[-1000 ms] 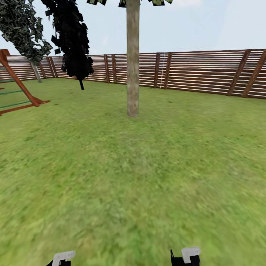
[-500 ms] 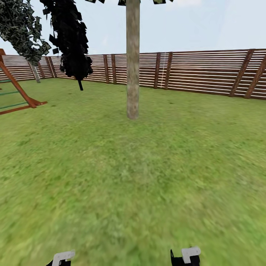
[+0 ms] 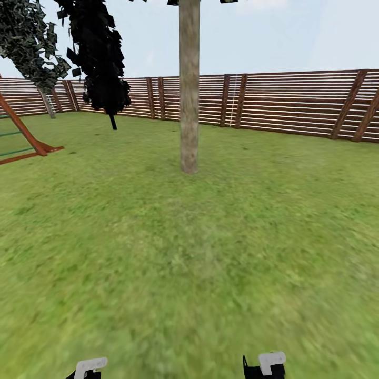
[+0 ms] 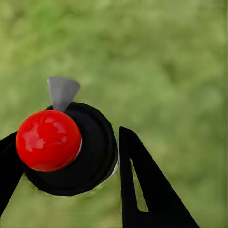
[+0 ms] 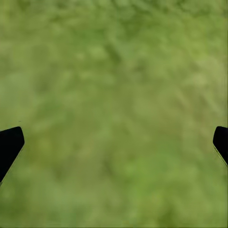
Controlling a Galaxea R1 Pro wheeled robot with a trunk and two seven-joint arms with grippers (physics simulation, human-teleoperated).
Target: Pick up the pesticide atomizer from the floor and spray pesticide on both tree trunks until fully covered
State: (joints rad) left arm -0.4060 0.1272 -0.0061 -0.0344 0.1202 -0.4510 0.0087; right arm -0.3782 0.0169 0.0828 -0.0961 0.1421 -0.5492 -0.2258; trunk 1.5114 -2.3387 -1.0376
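Head view: the lawn [image 3: 210,252] runs to a slatted fence [image 3: 295,102]. A thick pale trunk [image 3: 189,89] stands ahead at centre. Far left by the fence stands a second tree [image 3: 31,47] with grey-green leaves; the black tree [image 3: 100,58] is just right of it. A red-brown frame [image 3: 23,134] sits at the left edge. Parts of the left gripper [image 3: 89,367] and right gripper [image 3: 266,364] show nearest.

Left wrist view: the left gripper [image 4: 66,161] is closed around the atomizer [image 4: 71,147], a black round body with a red ball top and grey nozzle, held over grass.

Right wrist view: the right gripper [image 5: 114,142] hangs over grass, its fingers [image 5: 9,145] spread wide and holding nothing.
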